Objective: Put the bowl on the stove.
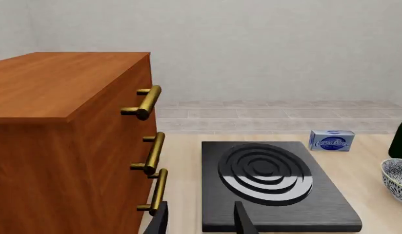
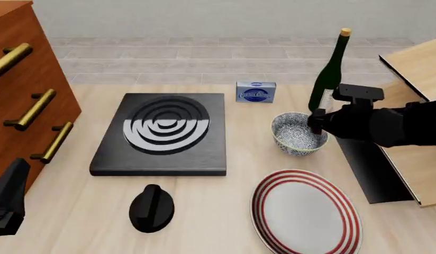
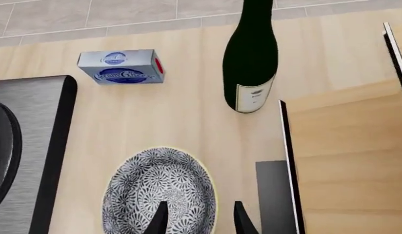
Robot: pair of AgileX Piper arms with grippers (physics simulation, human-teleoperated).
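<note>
The speckled blue-grey bowl (image 2: 294, 135) stands on the table to the right of the stove (image 2: 161, 132), a little apart from it. My right gripper (image 2: 318, 126) is at the bowl's right rim. In the right wrist view the bowl (image 3: 149, 190) lies under the gripper (image 3: 201, 222), which is open with one finger over the bowl's inside and the other outside the rim. My left gripper (image 2: 6, 203) is at the front left, open and empty (image 1: 201, 223), and points at the stove (image 1: 272, 195). The bowl's edge (image 1: 397, 178) also shows in the left wrist view.
A wooden cabinet (image 2: 20, 90) with brass handles stands at the left. A green bottle (image 2: 329, 74) and a blue box (image 2: 255, 91) stand behind the bowl. A red-ringed plate (image 2: 306, 211) and a black knob (image 2: 152, 207) lie in front. A wooden board with a black edge (image 2: 408, 159) is at the right.
</note>
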